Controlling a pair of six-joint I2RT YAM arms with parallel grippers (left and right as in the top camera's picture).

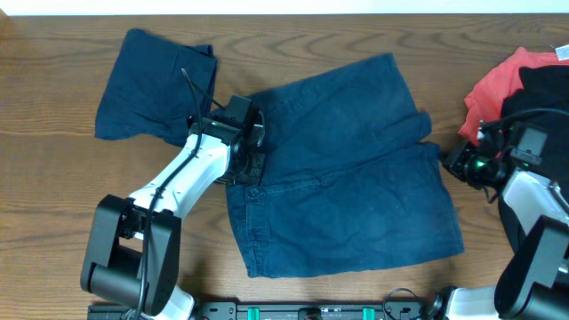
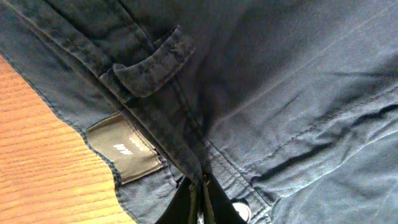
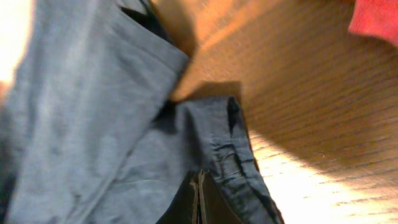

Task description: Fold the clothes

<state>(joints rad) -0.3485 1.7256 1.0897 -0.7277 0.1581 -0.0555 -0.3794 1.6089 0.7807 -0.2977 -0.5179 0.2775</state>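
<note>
The navy shorts (image 1: 347, 178) lie spread across the middle of the table, waistband to the left. My left gripper (image 1: 255, 147) sits at the waistband. In the left wrist view its jaws (image 2: 200, 186) are shut on a ridge of the waistband, between the grey label (image 2: 124, 149) and a metal button (image 2: 241, 213). My right gripper (image 1: 447, 162) is at the shorts' right leg hem (image 3: 233, 155). There its jaws (image 3: 199, 180) are shut, hovering just above the fabric with no cloth showing between them.
A second navy piece (image 1: 156, 89) lies crumpled at the back left, touching the shorts' waistband corner. A coral-red garment (image 1: 496, 87) and a black one (image 1: 544, 89) are piled at the back right, just behind my right arm. Bare wooden table (image 1: 53, 178) surrounds them.
</note>
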